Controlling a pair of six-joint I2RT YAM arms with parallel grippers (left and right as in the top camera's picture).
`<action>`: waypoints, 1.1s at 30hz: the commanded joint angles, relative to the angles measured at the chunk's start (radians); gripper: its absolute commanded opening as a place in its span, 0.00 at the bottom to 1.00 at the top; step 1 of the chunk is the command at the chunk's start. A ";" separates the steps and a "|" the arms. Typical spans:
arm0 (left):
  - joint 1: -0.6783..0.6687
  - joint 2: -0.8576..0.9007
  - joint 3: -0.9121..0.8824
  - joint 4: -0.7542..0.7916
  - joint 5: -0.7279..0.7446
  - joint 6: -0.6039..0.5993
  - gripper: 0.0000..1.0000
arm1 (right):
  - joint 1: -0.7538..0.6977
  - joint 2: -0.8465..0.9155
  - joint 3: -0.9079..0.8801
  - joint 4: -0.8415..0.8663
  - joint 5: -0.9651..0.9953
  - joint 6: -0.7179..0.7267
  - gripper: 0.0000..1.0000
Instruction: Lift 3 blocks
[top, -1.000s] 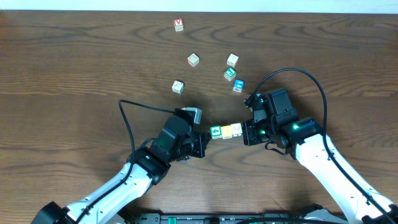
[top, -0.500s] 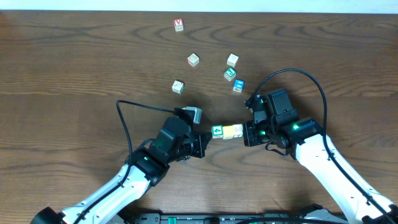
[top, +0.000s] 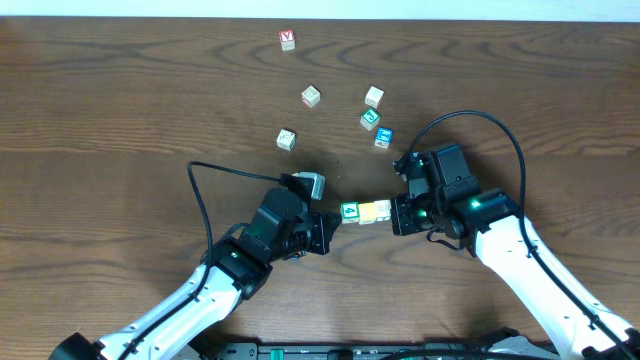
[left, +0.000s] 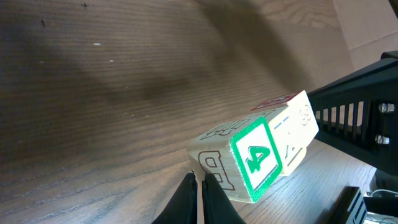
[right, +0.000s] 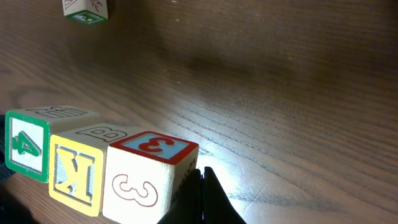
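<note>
Three blocks sit in a tight row between my two grippers: a green-faced one marked 4, a yellow one marked K, and a pale one with a red 3. My left gripper is shut, its tip pressed against the green block's end. On the opposite end, my right gripper is shut, its tip against the pale block's side. The row is held up above the table.
Loose cubes lie further back: a red-marked one, two pale ones, a teal-green one, a blue one and a pale green-edged one. Cables loop beside both arms.
The row of blocks and both gripper tips have shifted very slightly to the right. Both grippers stay shut against the row's ends.
</note>
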 joint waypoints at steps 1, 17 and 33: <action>-0.017 -0.012 0.032 0.019 0.077 0.000 0.07 | 0.044 -0.016 0.043 0.000 -0.167 -0.013 0.01; -0.017 -0.012 0.032 0.020 0.077 0.000 0.07 | 0.044 -0.016 0.053 -0.007 -0.167 -0.013 0.01; -0.017 -0.012 0.034 0.020 0.077 0.000 0.07 | 0.044 -0.016 0.053 -0.007 -0.167 -0.013 0.01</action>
